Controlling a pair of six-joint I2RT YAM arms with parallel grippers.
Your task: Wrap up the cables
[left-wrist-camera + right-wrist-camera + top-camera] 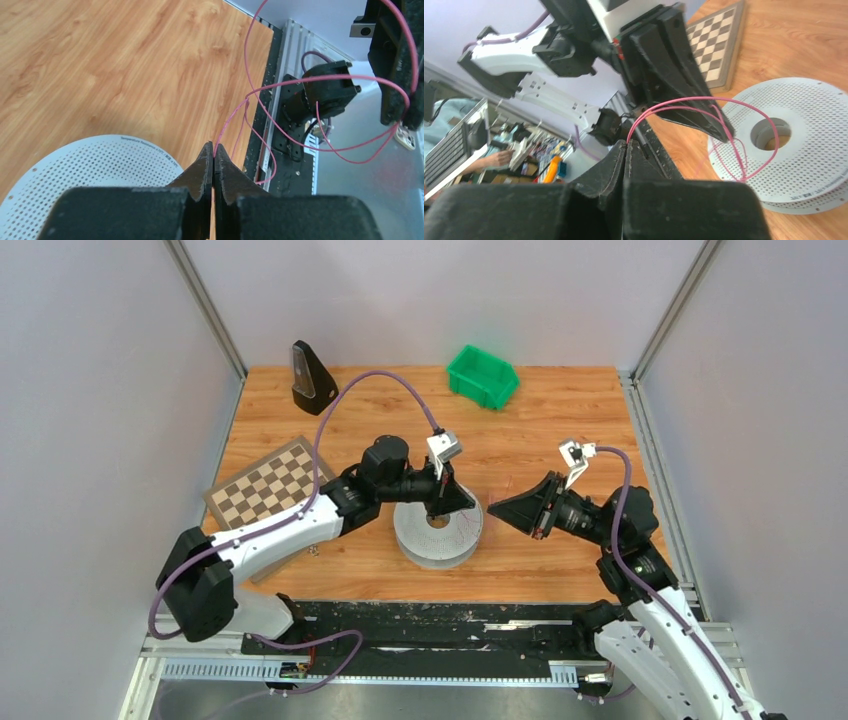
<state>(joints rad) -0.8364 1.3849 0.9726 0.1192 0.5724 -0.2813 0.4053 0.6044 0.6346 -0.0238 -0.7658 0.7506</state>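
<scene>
The cable is a thin pink strand that hangs in loose loops between my two grippers. The pale grey perforated reel lies flat on the wooden table, its centre hole up. My left gripper is shut on one end of the strand, high above the reel. My right gripper is shut on the other part of the strand, to the right of the reel. In the top view the left gripper is over the reel and the right gripper is beside it.
A green bin stands at the back of the table. A black wedge-shaped object stands at the back left. A checkerboard lies on the left, under the left arm. Metal rails run along the near and right edges.
</scene>
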